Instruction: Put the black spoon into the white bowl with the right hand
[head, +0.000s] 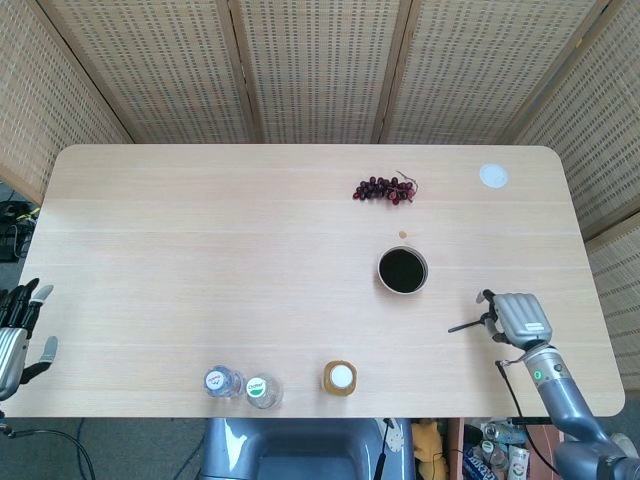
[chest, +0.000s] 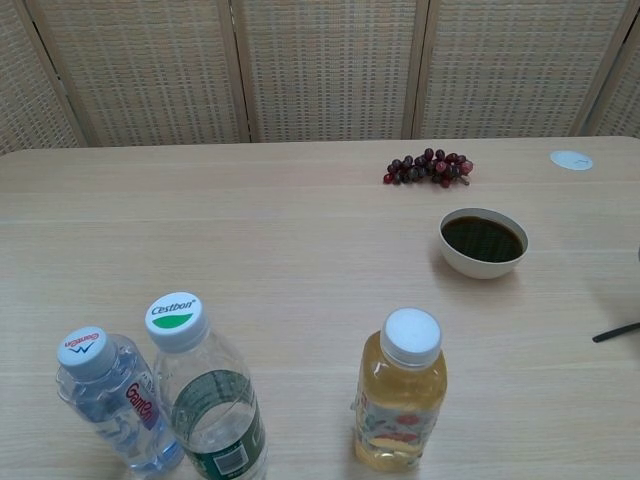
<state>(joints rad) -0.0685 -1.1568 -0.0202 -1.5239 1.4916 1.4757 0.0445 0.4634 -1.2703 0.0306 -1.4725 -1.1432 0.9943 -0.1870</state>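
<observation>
Right hand (head: 517, 317) grasping the thin black spoon (head: 466, 325) near the right end of the light wooden table (head: 200, 250), its fingers closed on the spoon's far end.
Spoon handle pokes out toward the table's middle, between the hand and the white bowl with a dark inside (head: 402, 270), apart from the bowl; the chest view shows only its tip (chest: 615, 332) at the right edge of the frame. Left hand (head: 20, 325) hangs off the table's left end, fingers spread and holding nothing. Dark red grape bunch (head: 386, 189) lies toward the far edge, a small white disc (head: 493, 176) near the far right corner, and three capped plastic bottles (chest: 402, 388) stand along the near edge.
</observation>
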